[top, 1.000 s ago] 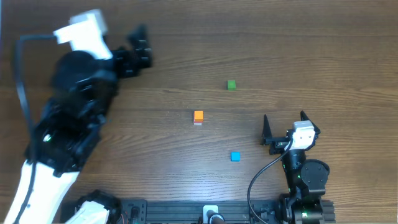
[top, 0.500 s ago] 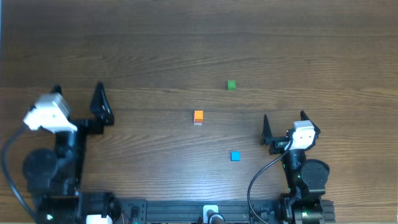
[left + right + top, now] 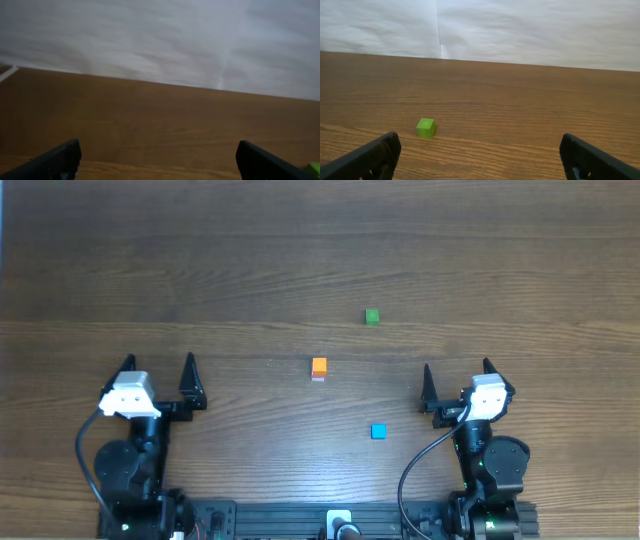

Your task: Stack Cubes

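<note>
Left gripper (image 3: 158, 360) retracted; single green cube (image 3: 372, 316), orange cube (image 3: 319, 365), blue cube (image 3: 378, 431).

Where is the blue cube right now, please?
In the top view, the blue cube lies right of centre, left of the right pincer and closer to the arms' bases than the orange cube.

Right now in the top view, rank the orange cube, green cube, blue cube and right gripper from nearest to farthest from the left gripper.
1. The orange cube, mid-table, nearest the left gripper.
2. The green cube, farther up the table, and the blue cube, toward the bases: too close to call.
3. The right gripper, far right.
</note>
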You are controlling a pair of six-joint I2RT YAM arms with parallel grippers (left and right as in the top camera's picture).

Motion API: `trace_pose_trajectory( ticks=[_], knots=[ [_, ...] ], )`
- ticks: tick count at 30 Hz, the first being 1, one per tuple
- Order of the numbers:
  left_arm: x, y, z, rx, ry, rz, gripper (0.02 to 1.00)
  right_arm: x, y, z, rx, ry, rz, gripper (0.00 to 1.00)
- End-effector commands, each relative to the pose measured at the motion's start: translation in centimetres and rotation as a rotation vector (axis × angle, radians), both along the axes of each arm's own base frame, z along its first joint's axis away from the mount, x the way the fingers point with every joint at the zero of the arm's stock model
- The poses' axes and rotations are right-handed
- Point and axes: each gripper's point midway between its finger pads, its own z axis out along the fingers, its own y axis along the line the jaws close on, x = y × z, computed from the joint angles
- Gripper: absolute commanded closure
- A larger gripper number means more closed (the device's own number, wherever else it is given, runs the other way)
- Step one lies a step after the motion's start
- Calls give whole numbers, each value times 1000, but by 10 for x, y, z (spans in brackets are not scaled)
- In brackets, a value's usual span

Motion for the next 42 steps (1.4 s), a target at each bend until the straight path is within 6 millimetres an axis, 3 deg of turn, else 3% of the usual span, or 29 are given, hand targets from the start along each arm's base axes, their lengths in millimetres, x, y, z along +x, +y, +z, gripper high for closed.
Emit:
trace_pose_trajectory(
  ticks=[1,6,42],
  knots=[
    [0,-1,-16,19,0,-8,20,0,-2,-2,1,1,-11,9],
    [1,-1,-31,16,31,-8,20,0,-2,-2,1,1,-11,9],
    [1,-1,-31,16,31,-8,18,0,-2,-2,1,1,-10,7]
  ],
)
